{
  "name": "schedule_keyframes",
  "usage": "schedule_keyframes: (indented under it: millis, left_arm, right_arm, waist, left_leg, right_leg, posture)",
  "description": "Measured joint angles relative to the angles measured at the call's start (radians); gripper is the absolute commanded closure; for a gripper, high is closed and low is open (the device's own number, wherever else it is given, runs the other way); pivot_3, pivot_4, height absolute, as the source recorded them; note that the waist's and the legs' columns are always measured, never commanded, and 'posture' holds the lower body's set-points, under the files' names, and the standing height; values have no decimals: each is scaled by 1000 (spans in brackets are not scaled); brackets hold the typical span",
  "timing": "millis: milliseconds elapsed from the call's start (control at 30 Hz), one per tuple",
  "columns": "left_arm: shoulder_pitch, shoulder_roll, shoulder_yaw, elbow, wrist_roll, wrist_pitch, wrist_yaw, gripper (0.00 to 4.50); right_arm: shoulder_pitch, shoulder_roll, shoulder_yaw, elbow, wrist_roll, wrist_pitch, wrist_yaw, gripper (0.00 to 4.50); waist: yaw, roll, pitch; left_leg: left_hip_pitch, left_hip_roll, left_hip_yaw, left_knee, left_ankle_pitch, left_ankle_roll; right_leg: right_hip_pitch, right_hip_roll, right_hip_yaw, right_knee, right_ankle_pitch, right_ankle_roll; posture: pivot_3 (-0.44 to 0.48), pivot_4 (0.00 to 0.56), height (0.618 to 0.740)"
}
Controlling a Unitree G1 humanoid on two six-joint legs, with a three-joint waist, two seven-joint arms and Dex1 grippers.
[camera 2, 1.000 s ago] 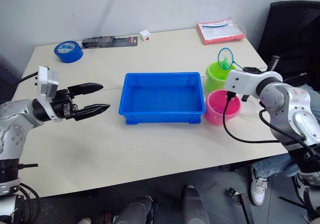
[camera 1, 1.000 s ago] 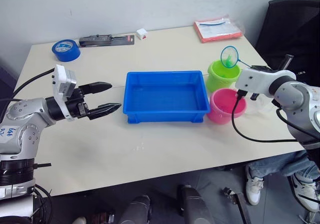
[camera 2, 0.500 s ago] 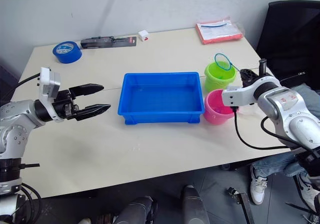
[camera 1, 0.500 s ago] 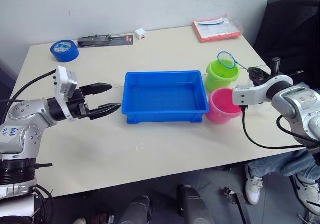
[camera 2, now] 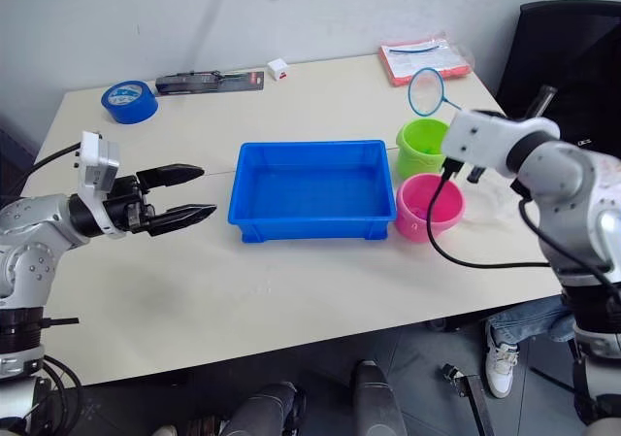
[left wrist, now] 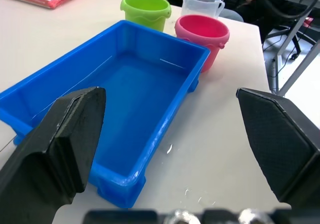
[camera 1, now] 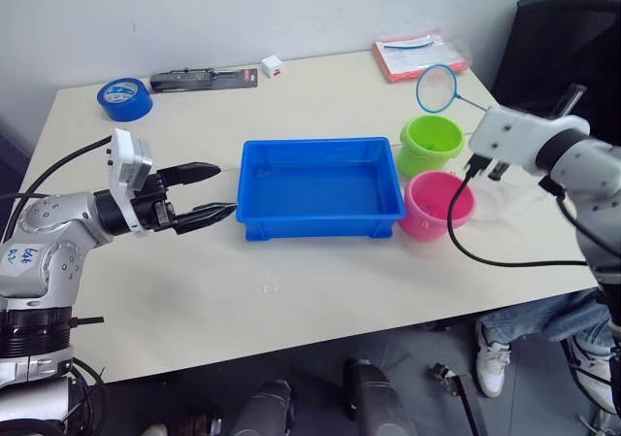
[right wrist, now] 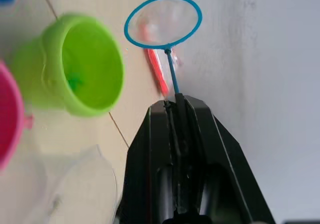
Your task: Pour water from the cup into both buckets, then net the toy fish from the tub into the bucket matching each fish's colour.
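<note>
The blue tub [camera 1: 320,188] sits mid-table and I see no toy fish in it. To its right stand the lime green bucket [camera 1: 432,143] and the pink bucket [camera 1: 439,206], with the clear cup [camera 1: 509,198] just beyond them. My right gripper [right wrist: 175,102] is shut on the net's thin handle. The net's blue hoop [camera 1: 438,88] hangs empty in the air above the green bucket. A small green bit [right wrist: 75,82] lies inside the green bucket. My left gripper [camera 1: 225,188] is open, level with the tub and just left of it, holding nothing.
A blue tape roll [camera 1: 124,97], a black flat package [camera 1: 204,77] and a small white box [camera 1: 271,65] lie along the far edge. A red folder [camera 1: 420,55] lies at the far right. A black chair [camera 1: 563,48] stands beyond the right corner.
The right arm tipped the net, which held something green, over the green bucket, then raised it; the hoop is now higher and empty. The left arm has stayed put.
</note>
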Motion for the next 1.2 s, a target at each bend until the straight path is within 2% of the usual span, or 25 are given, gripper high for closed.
schedule_keyframes:
  millis: [100, 233, 367, 433, 600, 667, 800, 1000, 1200]
  left_arm:
    - [-19, 3, 0, 0, -3, 3, -13, 0]
    - [-24, 42, -2, -1, -6, 24, -39, 0]
    - [-16, 100, -12, -49, -6, 63, -73, 0]
    - [7, 127, -13, -87, -6, 73, -93, 0]
    - [78, 162, -13, -158, -12, 89, -128, 0]
    - [151, 171, -24, -217, -18, 105, -152, 0]
    - [219, 167, -94, -281, 32, 63, -154, 0]
    - [234, 37, -248, -252, 205, -84, -63, 0]
    - [261, 4, -313, -195, 275, -159, -63, 0]
  right_arm:
    - [-49, 54, -85, -52, 204, 104, 122, 3725]
    - [-56, 102, -138, -128, 460, 248, 282, 3725]
    - [-43, 119, -115, -183, 711, 406, 477, 3725]
    - [-43, 118, -73, -193, 769, 443, 543, 3725]
    - [-11, 118, 3, -198, 837, 470, 631, 3725]
    - [19, 161, 81, -203, 852, 462, 648, 3725]
    - [23, 238, 217, -134, 772, 354, 626, 3725]
    - [25, 341, 309, 13, 666, 215, 578, 3725]
    - [25, 396, 346, 117, 609, 141, 560, 3725]
  waist:
    - [0, 0, 0]
    - [1, 0, 0]
    - [1, 0, 0]
    - [1, 0, 0]
    - [2, 0, 0]
    - [2, 0, 0]
    - [3, 0, 0]
    - [6, 0, 0]
    - [1, 0, 0]
  left_leg:
    - [0, 1, -1, 0, 0, 0]
    - [0, 1, -2, 0, 0, 1]
    - [0, 1, -2, 0, -1, 1]
    - [0, 1, -2, 0, -1, 1]
    - [0, 0, -2, 0, -1, 1]
    - [1, 0, -2, 1, -1, 1]
    - [1, 0, -2, 1, -1, 1]
    - [1, 0, -2, 1, -1, 1]
    - [1, 0, -2, 1, -1, 1]
  right_leg:
    - [0, 0, -1, 0, 0, 0]
    - [1, 0, -2, -1, 0, 0]
    - [2, 0, -2, -1, 0, 0]
    - [2, 0, -2, -1, 0, 0]
    - [1, 0, -2, -1, 0, 0]
    - [2, -1, -1, 0, 0, 0]
    - [2, 0, -2, 0, 0, 0]
    - [2, 0, -2, -1, 0, 0]
    - [2, 0, -2, 0, 0, 0]
  posture:
    - [0, 150, 740]
    - [0, 150, 740]
    - [0, 150, 740]
    - [0, 150, 740]
    - [0, 150, 740]
    - [0, 150, 740]
    - [0, 150, 740]
    - [0, 150, 740]
    - [0, 150, 740]
